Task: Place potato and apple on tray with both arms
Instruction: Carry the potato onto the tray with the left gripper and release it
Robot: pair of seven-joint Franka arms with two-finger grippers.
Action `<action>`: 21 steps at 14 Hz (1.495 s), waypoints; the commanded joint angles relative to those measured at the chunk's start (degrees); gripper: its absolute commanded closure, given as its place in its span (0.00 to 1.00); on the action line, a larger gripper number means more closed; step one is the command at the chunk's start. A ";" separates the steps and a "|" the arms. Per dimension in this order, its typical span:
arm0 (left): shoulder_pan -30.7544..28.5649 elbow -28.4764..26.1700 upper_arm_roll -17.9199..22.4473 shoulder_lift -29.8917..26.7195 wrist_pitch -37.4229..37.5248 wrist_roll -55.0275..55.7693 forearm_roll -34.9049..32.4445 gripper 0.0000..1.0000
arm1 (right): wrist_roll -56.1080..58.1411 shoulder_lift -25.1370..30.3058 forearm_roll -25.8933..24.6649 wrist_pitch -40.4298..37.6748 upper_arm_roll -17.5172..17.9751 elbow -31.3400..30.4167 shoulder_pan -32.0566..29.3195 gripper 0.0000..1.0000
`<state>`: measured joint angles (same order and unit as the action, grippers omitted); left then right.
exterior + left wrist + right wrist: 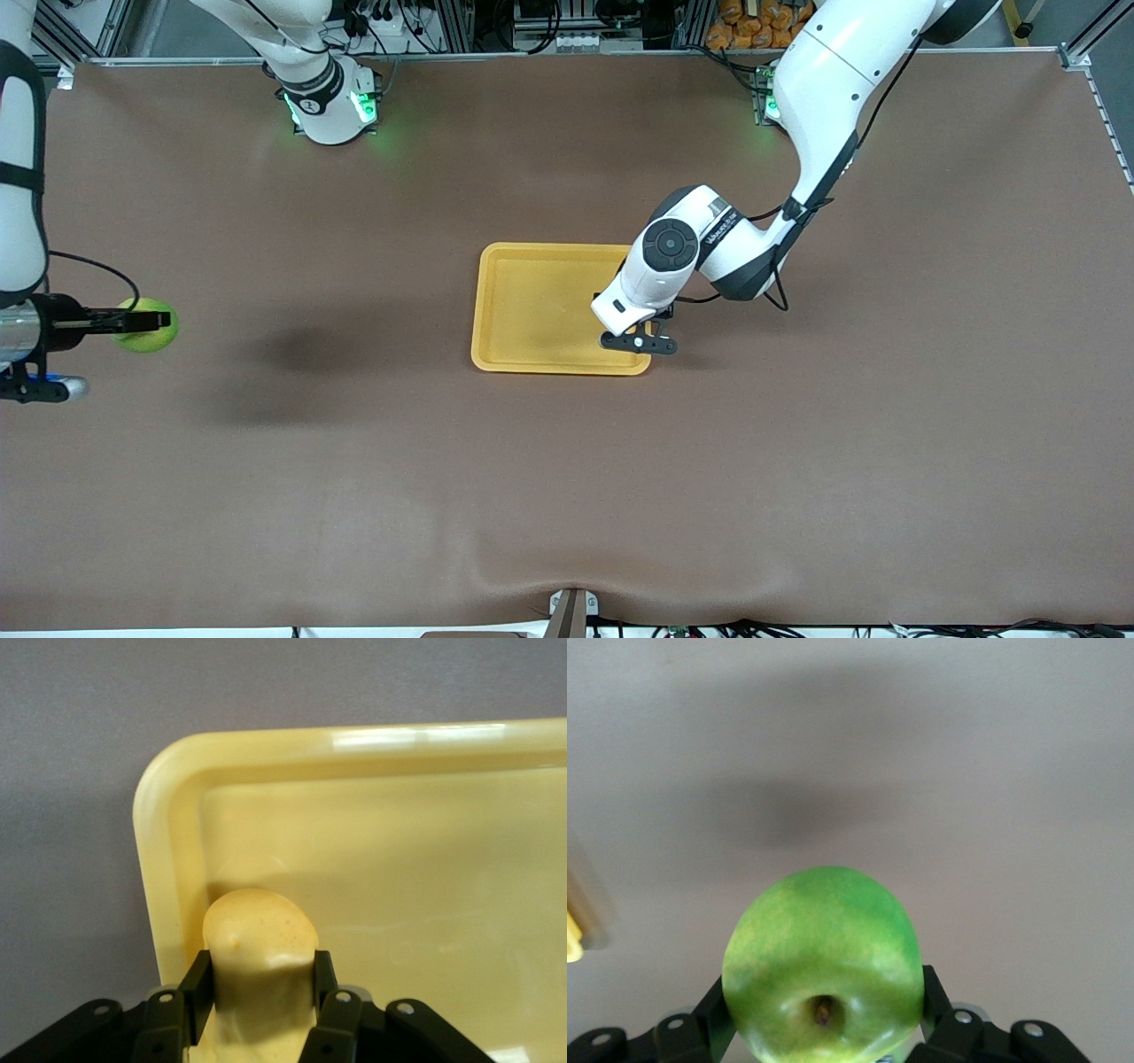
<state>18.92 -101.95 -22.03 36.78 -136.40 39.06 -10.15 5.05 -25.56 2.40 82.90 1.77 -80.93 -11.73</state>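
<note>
a brown mat (354, 496) covers the table, with metal framing (496, 27) and cables along its edge.

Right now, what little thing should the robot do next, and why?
Probably open the left gripper: it holds the potato low over a corner of the tray. The right gripper holds the apple over the table, away from the tray.

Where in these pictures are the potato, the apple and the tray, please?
potato (261, 935): left wrist view, its rounded top.
apple (824, 961): right wrist view, green skin above the stem dimple.
tray (532, 306): front view, bare floor.
</note>
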 commanded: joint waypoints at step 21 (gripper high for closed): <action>-6.96 8.17 0.41 -14.71 22.83 0.50 -1.45 0.00 | -21.30 12.30 8.76 15.36 -0.19 -20.32 24.99 1.00</action>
<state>13.67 -94.32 -21.28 24.73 -116.73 39.88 -11.18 -14.20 -14.05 9.90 96.95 2.04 -100.27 11.62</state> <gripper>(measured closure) 0.000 0.172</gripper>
